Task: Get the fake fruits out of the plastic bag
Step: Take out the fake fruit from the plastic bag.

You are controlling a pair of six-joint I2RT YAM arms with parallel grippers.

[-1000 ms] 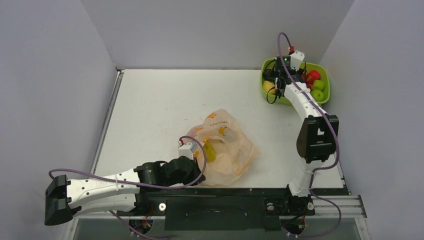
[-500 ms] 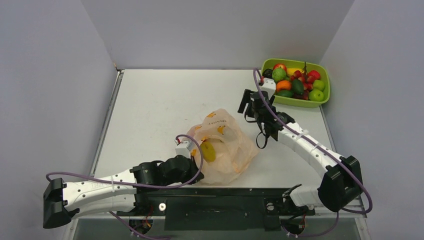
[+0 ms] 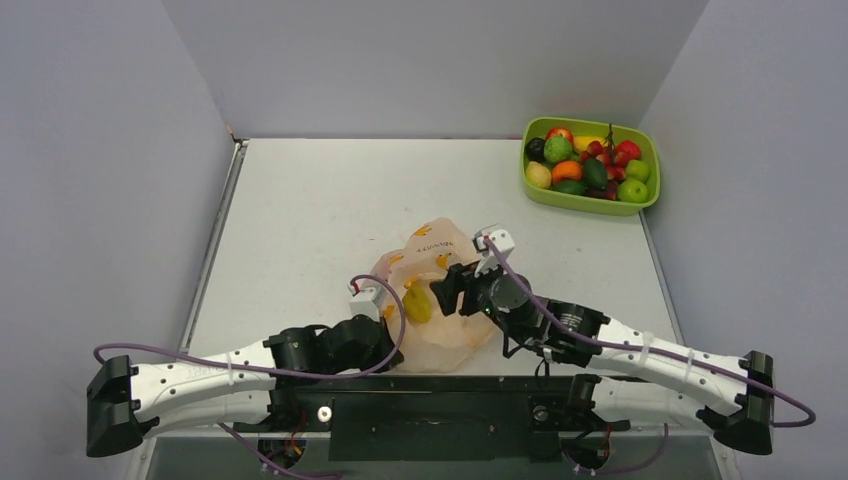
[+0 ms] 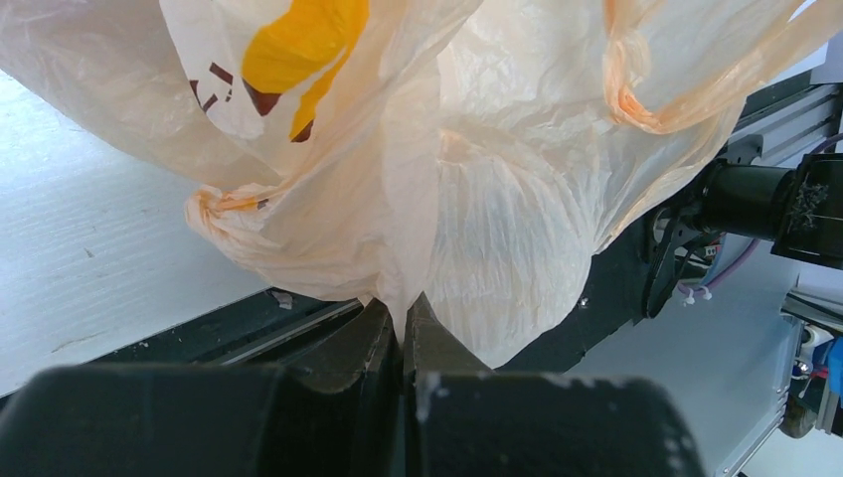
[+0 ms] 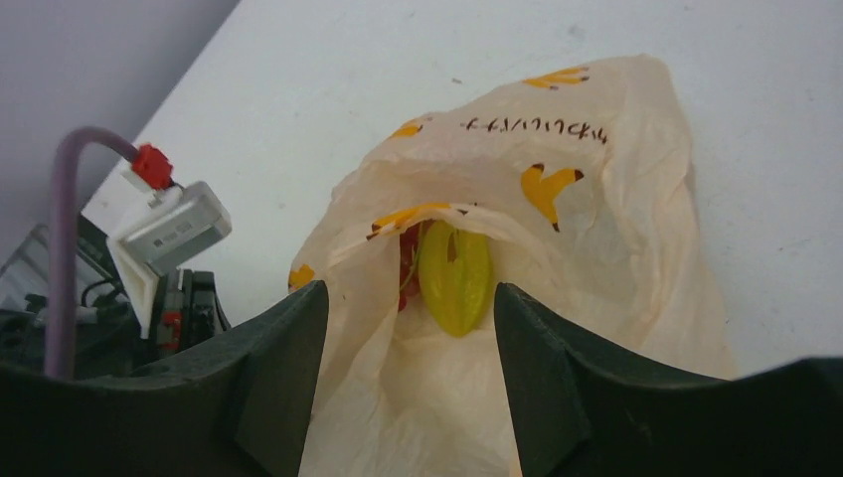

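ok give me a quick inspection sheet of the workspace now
surface: white tabletop
job's things: thin translucent peach plastic bag near the front edge, mouth open, yellow-green ridged toy fruit inside; other glossy toy fruits fill the lime-green rectangular tray, far right
clutter: nothing seen
grippers: left gripper shut on the bag; right gripper open, facing its mouth
cables: purple cable along each arm
surroundings: plain grey walls on three sides
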